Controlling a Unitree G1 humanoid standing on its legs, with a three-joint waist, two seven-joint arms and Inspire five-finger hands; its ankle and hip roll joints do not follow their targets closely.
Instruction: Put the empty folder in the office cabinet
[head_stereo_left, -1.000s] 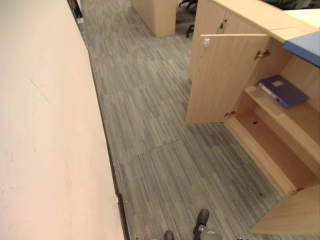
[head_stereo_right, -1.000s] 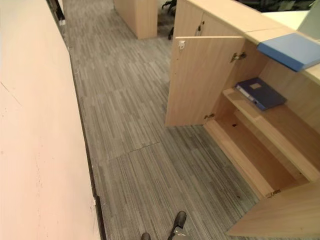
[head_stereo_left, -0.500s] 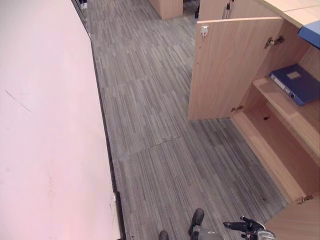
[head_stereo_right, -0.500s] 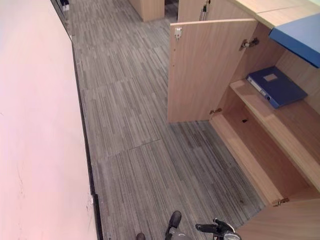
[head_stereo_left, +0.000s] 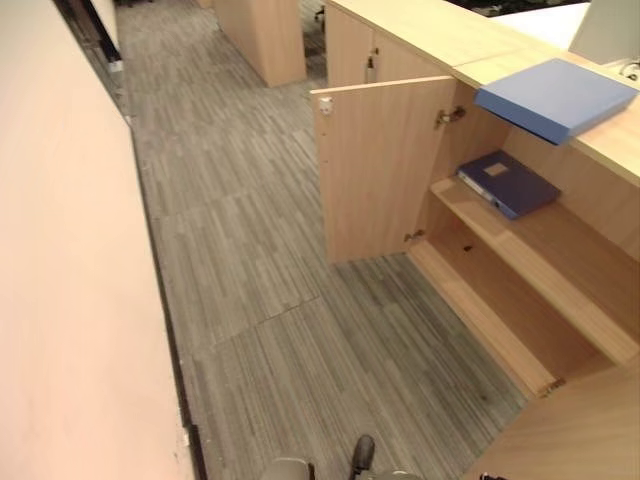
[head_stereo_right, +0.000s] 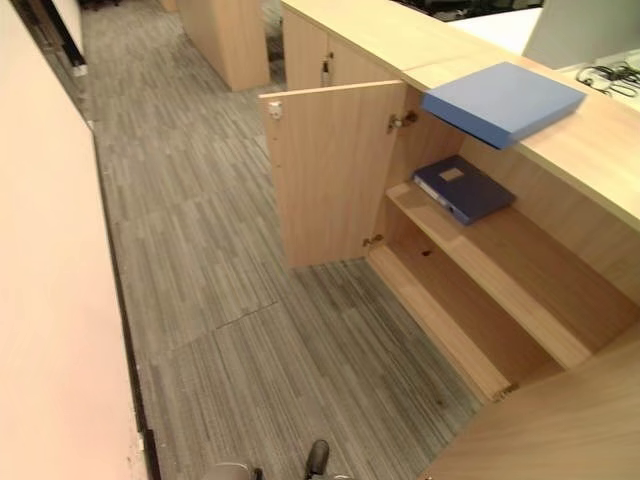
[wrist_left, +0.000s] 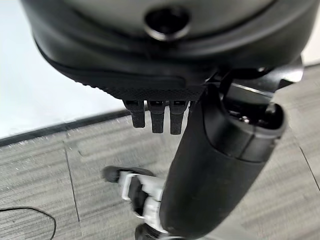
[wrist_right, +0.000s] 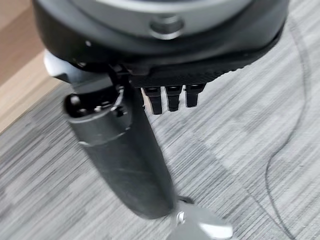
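A light blue folder lies flat on the top of the wooden office cabinet, partway along it. Below it the cabinet stands open, its far door swung out over the floor. A dark blue binder lies on the upper shelf inside. The bottom shelf is bare. My left hand hangs over the grey carpet, fingers relaxed and holding nothing. My right hand hangs the same way over the carpet beside the cabinet's wooden edge, empty.
A long pale partition runs along the left side. The cabinet's near door juts out at the lower right. Another wooden unit stands at the far end of the carpeted aisle.
The head camera has swung, so the cabinet top and the light blue folder now sit further into the picture. The right hand seen at the lower edge half a second ago has dropped out of the eye views.
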